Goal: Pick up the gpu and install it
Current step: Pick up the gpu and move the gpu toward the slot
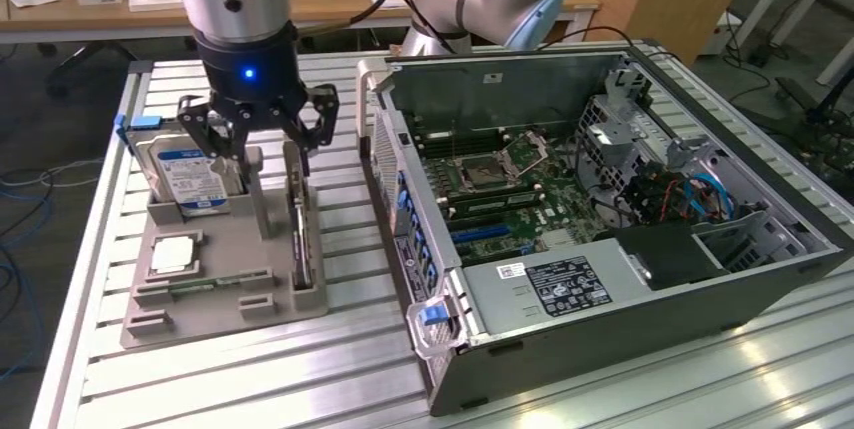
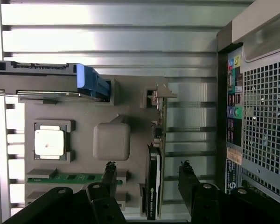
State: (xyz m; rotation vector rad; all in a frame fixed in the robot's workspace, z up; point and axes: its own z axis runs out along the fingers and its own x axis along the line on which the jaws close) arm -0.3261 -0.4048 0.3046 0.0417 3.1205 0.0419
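Note:
The gpu [image 1: 300, 239] is a thin dark card standing on its edge in a slot of the grey holder [image 1: 227, 294], on the side nearest the computer case. My gripper [image 1: 274, 154] hangs open just above the card's far end, touching nothing. In the wrist view the gpu [image 2: 154, 186] runs edge-on between my two black fingers [image 2: 186, 179], with clear gaps on both sides, and its silvery bracket [image 2: 159, 100] sits at one end. My gripper [image 2: 148, 177] holds nothing.
The holder also carries a hard drive [image 1: 187, 179] with a blue-white label, a square silver chip [image 1: 174, 254] and a green memory stick [image 2: 70, 178]. The open computer case [image 1: 747, 249] lies to the exterior view's right, its motherboard [image 1: 507, 189] exposed. All rest on a slatted metal table [image 1: 267, 379].

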